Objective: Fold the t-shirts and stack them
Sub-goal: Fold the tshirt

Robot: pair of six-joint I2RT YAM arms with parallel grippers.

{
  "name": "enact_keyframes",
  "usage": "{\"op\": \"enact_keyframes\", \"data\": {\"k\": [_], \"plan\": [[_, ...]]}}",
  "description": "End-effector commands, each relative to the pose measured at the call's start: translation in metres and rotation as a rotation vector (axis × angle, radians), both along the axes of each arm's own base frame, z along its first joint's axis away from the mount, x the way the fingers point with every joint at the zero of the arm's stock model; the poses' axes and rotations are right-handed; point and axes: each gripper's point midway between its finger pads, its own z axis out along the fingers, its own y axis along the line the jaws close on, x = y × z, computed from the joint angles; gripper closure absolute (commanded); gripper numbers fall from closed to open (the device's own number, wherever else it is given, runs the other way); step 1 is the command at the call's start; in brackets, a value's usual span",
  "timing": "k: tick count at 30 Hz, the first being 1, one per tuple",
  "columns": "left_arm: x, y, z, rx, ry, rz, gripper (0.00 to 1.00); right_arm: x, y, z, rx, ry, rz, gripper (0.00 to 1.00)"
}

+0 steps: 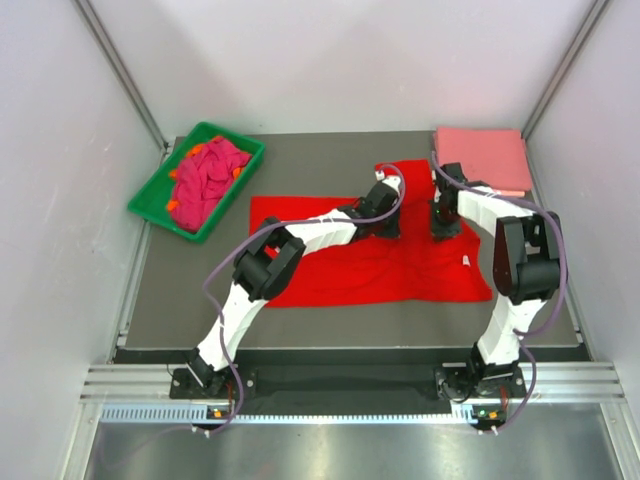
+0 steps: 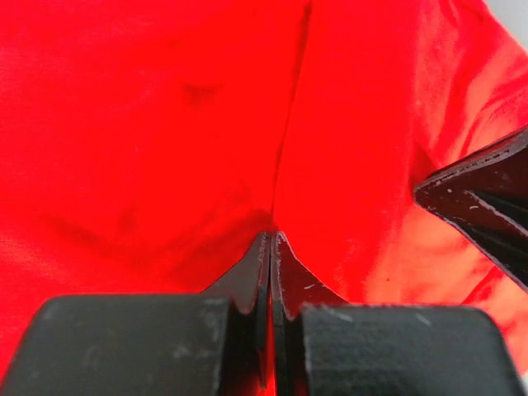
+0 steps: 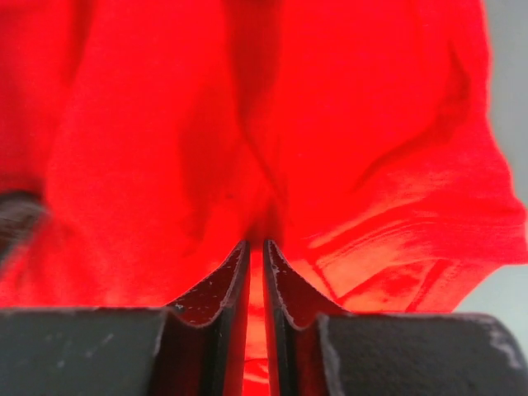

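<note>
Left gripper [image 2: 271,238] and right gripper [image 3: 256,244], we see, each pinch the bright red cotton t-shirt [image 1: 400,272] spread mid-table; the green plastic tray [image 1: 232,196] far left holds crumpled magenta and orange t-shirts [image 1: 210,178], a folded salmon-pink t-shirt [image 1: 480,158] lies far right, and bare grey tabletop [image 1: 350,322] runs along the near edge.

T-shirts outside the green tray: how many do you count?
2: red t-shirt spread in the middle; folded salmon pink t-shirt at the far right corner, perhaps hiding others beneath.
</note>
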Motion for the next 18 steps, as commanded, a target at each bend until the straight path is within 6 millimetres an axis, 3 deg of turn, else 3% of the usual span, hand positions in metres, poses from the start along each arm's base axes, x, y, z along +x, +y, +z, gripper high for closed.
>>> {"op": "enact_keyframes", "data": {"k": [1, 3, 6, 8, 9, 10, 12, 13, 15, 18], "plan": [[0.018, 0.023, 0.002, 0.066, -0.035, 0.114, 1.00, 0.019, -0.013, 0.008, -0.009, -0.076, -0.049, 0.87], [0.024, 0.030, 0.010, 0.066, -0.027, 0.143, 1.00, 0.029, -0.006, 0.028, 0.020, -0.130, -0.019, 0.84], [0.034, 0.033, 0.057, -0.008, -0.057, 0.158, 1.00, 0.049, 0.003, 0.059, 0.065, -0.200, -0.009, 0.82], [0.043, 0.043, 0.077, -0.036, -0.044, 0.172, 1.00, 0.066, 0.015, 0.078, 0.124, -0.242, 0.014, 0.81], [0.046, 0.047, 0.099, -0.068, -0.056, 0.172, 1.00, 0.071, 0.019, 0.071, 0.133, -0.224, 0.014, 0.81], [0.054, 0.060, 0.108, -0.088, -0.047, 0.176, 1.00, 0.079, 0.021, 0.076, 0.140, -0.235, 0.016, 0.81], [0.058, 0.085, 0.127, -0.097, -0.050, 0.189, 1.00, 0.080, 0.025, 0.058, 0.140, -0.180, 0.001, 0.82], [0.068, 0.106, 0.131, -0.090, -0.057, 0.202, 1.00, 0.079, 0.026, 0.052, 0.142, -0.165, -0.008, 0.82], [0.070, 0.136, 0.132, -0.062, -0.049, 0.222, 0.99, 0.081, 0.031, 0.034, 0.157, -0.145, -0.022, 0.82], [0.087, 0.201, 0.121, -0.010, -0.009, 0.285, 0.98, 0.084, 0.038, 0.010, 0.169, -0.133, -0.032, 0.83]]}}
